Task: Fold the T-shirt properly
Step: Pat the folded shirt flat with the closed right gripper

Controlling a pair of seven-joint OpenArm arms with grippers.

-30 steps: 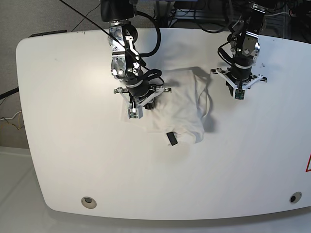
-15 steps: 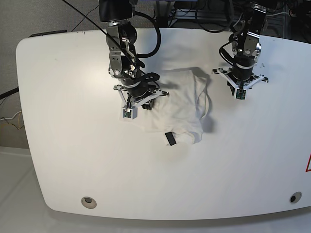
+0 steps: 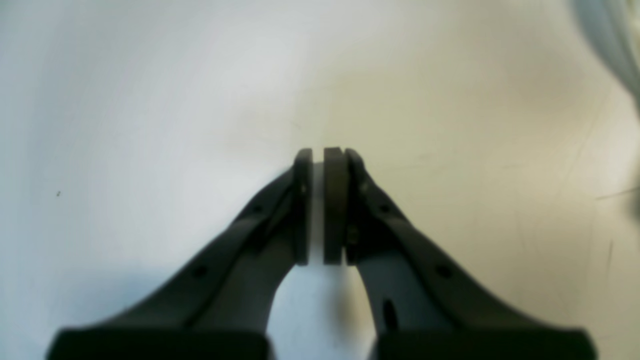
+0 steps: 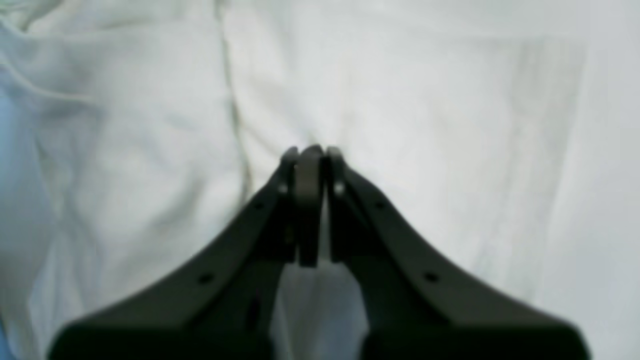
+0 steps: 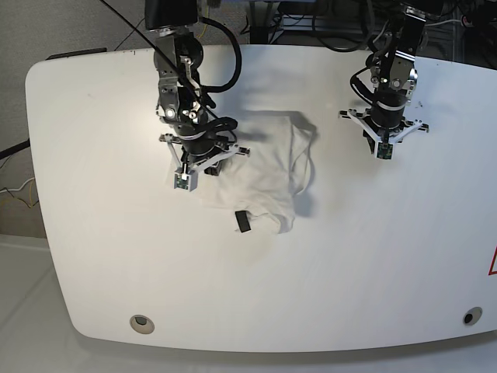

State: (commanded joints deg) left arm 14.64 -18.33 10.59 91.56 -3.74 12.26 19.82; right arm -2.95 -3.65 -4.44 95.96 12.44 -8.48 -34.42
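While your right gripper (image 5: 203, 165) sits pressed together at the shirt's (image 5: 260, 175) left edge in the base view, with what looks like a sliver of cloth between its pads, the shirt lies bunched in a rough square mid-table (image 5: 101, 256), black tag (image 5: 242, 221) at its near edge. Your left gripper (image 5: 383, 148) hangs nearly closed, a thin gap between its pads, holding nothing, over bare table well off to the shirt's other side. Judging by this, your right arm is far nearer; the shirt extends away from it toward the left arm.
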